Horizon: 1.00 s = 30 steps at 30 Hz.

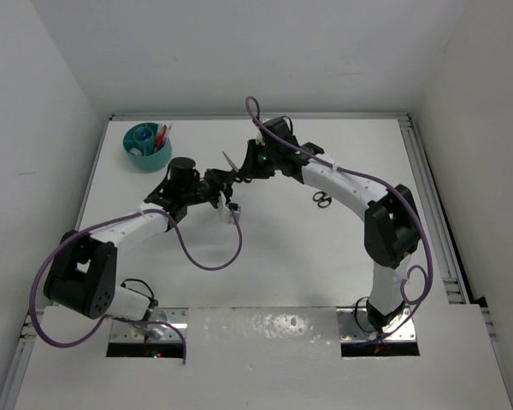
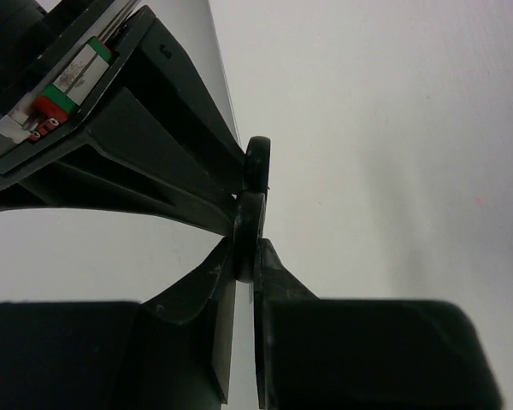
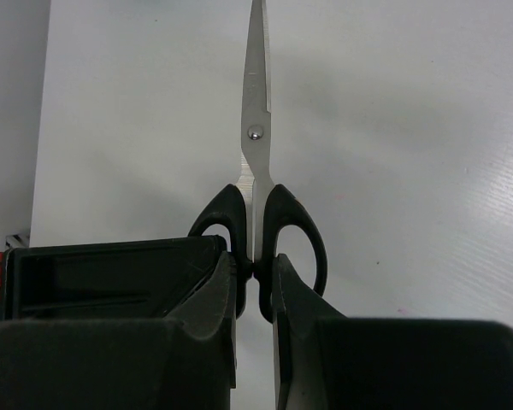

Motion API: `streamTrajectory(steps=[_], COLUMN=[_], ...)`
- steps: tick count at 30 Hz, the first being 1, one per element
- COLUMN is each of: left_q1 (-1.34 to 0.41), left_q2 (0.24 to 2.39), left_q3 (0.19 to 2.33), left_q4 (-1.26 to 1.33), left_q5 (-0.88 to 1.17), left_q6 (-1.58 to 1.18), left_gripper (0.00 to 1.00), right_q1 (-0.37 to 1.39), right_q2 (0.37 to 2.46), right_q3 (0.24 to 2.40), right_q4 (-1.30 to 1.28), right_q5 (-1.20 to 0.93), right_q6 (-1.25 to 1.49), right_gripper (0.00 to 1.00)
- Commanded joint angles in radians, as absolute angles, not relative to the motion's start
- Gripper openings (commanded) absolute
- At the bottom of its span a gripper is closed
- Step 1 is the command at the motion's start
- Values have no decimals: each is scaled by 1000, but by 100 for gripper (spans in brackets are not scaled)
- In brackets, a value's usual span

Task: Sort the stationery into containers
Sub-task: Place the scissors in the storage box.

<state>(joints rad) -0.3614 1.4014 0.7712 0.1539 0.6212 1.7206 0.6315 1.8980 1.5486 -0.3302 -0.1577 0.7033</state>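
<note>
Two robot arms met over a white table (image 1: 282, 265) during a stationery-sorting run, each reaching in from its base at 6 o'clock.

Nearest the bases, at about 3 o'clock from the meeting point, a second pair of scissors (image 1: 322, 199) lay flat on the table, well apart from the left arm and partly under the right arm's span.

At mid-table, the left gripper (image 2: 246, 256) was closed tight on a black handle loop of the black-handled scissors (image 3: 256, 171), which the left wrist camera saw edge-on between its fingers. The right gripper (image 3: 255, 273) was clamped on the same pair, its fingers pinched where the two handle loops met, with only a thin gap between them. The blades were closed and pointed straight away from the right wrist, toward 12 o'clock in that camera's view and toward 11 o'clock in the overhead view. The scissors were held off the table surface between the two grippers.

Farthest back, at about 10 o'clock from the grippers, the round teal organiser (image 1: 141, 156) stood near the table's rear left corner, a red pen (image 1: 162, 137) upright in one compartment on its right side.
</note>
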Motion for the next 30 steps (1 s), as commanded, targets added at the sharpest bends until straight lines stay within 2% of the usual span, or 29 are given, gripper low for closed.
streamTrajectory(steps=[1, 3, 4, 8, 13, 23, 26, 30], left_q1=[-367, -368, -368, -367, -367, -365, -351, -243], left_q2=[1382, 1373, 1370, 1361, 1361, 1358, 1371, 1425], left_q3=[799, 795, 792, 773, 770, 776, 820, 981], left_q4=[149, 117, 107, 81, 55, 64, 106, 181], left_q5=[609, 612, 612, 604, 603, 597, 588, 598], left_q6=[1661, 1660, 1664, 1664, 1657, 1576, 1380, 750], left_gripper=[0, 0, 0, 0, 0, 0, 0, 0], right_q1=[626, 609, 603, 562, 526, 483, 466, 427], right_q2=[1853, 1839, 1824, 1781, 1740, 1666, 1649, 1605], right_q3=[1551, 1546, 1537, 1525, 1509, 1459, 1439, 1384], right_q4=[-282, -282, -282, -285, -279, -232, -229, -227], right_q5=[-155, -146, -132, -110, -112, -109, -103, -68], right_q6=[681, 672, 664, 637, 623, 646, 646, 641], right_gripper=[11, 16, 23, 33, 38, 41, 43, 44])
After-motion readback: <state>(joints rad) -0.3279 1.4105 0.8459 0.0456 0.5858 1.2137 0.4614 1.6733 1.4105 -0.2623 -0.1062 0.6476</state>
